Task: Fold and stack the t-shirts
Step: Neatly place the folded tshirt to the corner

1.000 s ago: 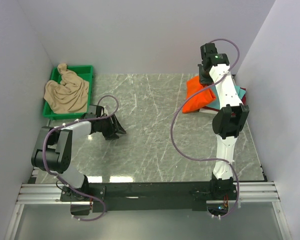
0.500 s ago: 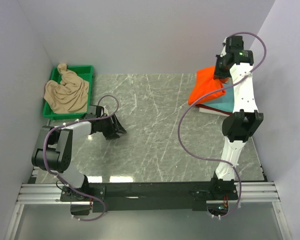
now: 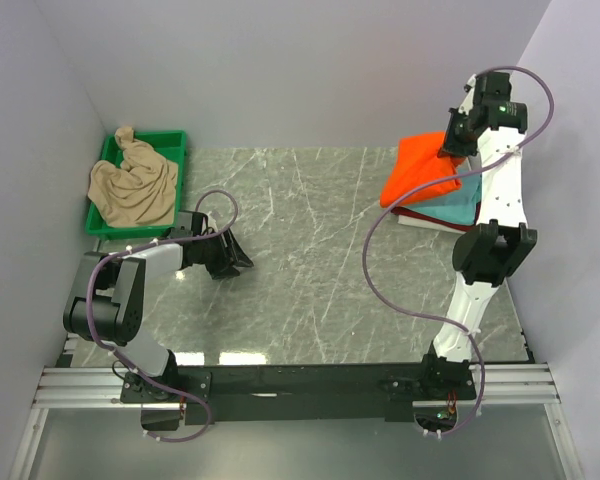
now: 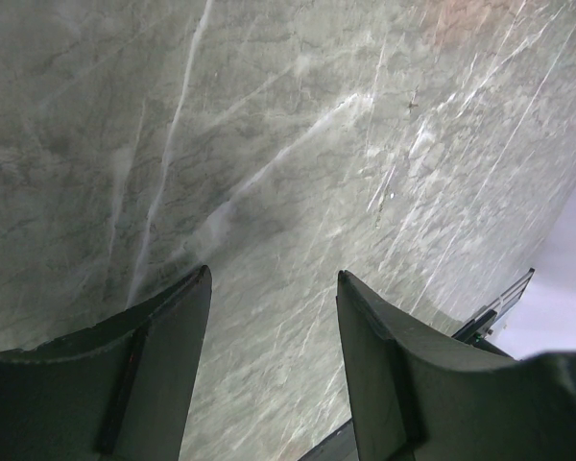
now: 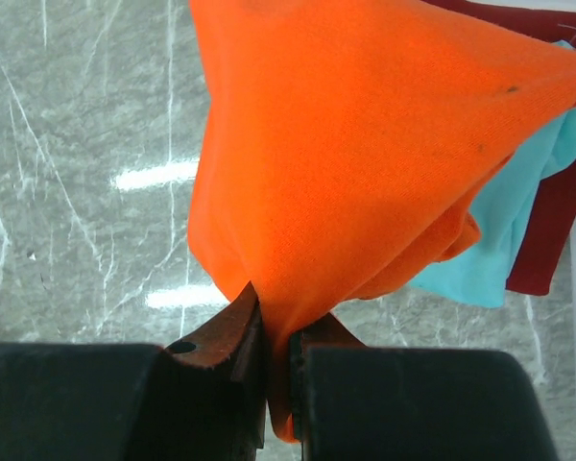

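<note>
Grey marble counter (image 3: 310,270), white walls all round. The right arm reaches way up into the far right corner, with the right claw (image 5: 276,331) pinched tight on the orange t-shirt (image 5: 365,144). That shirt hangs over the teal shirt (image 5: 490,250) and dark red shirt (image 5: 547,221). The left claw (image 4: 274,288) sits low over the counter, spread wide.

The top camera is looking down from high behind the near edge at the whole grey-green marble desk (image 3: 310,270). The left wrist camera is facing this desk closely. The right wrist camera is closely facing the bright orange cloth t-shirt (image 5: 365,144), which the top view is sharing at its far right.
</note>
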Robot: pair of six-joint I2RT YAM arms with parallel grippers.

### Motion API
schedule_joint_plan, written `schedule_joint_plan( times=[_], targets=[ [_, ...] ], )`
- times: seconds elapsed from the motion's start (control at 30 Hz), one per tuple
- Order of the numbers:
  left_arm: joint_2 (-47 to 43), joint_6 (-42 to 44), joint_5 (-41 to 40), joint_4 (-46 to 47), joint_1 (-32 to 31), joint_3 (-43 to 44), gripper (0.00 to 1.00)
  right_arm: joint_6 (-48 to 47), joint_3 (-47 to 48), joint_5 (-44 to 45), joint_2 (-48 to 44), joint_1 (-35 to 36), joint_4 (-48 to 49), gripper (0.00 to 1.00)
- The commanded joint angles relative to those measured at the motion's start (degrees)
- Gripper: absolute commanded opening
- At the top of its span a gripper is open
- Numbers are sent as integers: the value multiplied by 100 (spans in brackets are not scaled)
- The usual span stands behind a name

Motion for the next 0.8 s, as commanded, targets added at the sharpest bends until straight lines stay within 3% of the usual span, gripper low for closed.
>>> schedule_joint_plan(
  times=[0.0, 0.77],
  targets=[
    [17, 74, -76, 17, -2, -128, 62, -18, 72, -168, 20, -214, 371, 0],
    [254, 21, 30, 149, -19, -137, 62, 509, 379, -1680, -165, -372, 960, 0]
  ],
)
